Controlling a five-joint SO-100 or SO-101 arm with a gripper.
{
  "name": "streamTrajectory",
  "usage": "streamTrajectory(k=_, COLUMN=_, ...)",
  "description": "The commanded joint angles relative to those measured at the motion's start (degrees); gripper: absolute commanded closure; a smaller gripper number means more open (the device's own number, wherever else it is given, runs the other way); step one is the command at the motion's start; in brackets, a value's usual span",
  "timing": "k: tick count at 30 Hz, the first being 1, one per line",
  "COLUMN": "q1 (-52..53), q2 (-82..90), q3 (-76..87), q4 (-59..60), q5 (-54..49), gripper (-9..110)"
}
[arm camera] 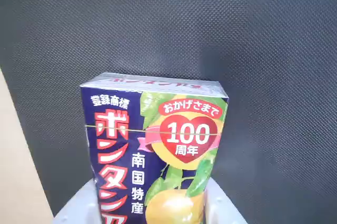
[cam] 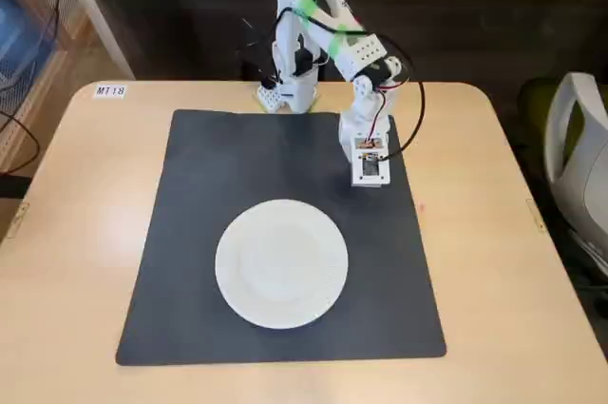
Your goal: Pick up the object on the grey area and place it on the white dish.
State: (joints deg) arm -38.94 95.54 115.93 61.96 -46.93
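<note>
While the gripper point(arm camera: 152, 211) pinches the box point(arm camera: 155, 150) between its white fingers point(arm camera: 79, 208), the box rests on the dark grey mat point(cam: 237, 166), beyond and to the right of the white plate point(cam: 281, 263) in the fixed view, near the mat's right edge.

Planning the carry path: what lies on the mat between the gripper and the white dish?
Nothing: in the fixed view only bare grey mat separates gripper from white dish.
</note>
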Motion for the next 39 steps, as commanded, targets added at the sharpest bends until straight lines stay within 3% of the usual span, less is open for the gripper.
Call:
streamTrajectory(k=1, q1=1.85, q2=1.23, q3=-2.72, q4=-1.85, q5=0.09, gripper=83)
streamTrajectory(k=8, q1=10.46, q2=5.36, q3=-8.17, q4=-0.18, q5=1.49, gripper=81)
streamTrajectory(k=12, q1=16.79, q2=4.57, q3=-15.82, q4=1.14, q5=3.96, gripper=86)
streamTrajectory(k=23, q1=30.32, q2=0.26, q3=-25.84, q4=1.93, q5=15.12, gripper=87)
streamTrajectory(k=28, q1=34.10, q2=-3.25, q3=-28.12, q4=1.67, q5=19.25, gripper=85)
streamTrajectory(k=39, q1=36.47, q2=-22.94, q3=-51.15, q4=8.96, q5=22.24, gripper=86)
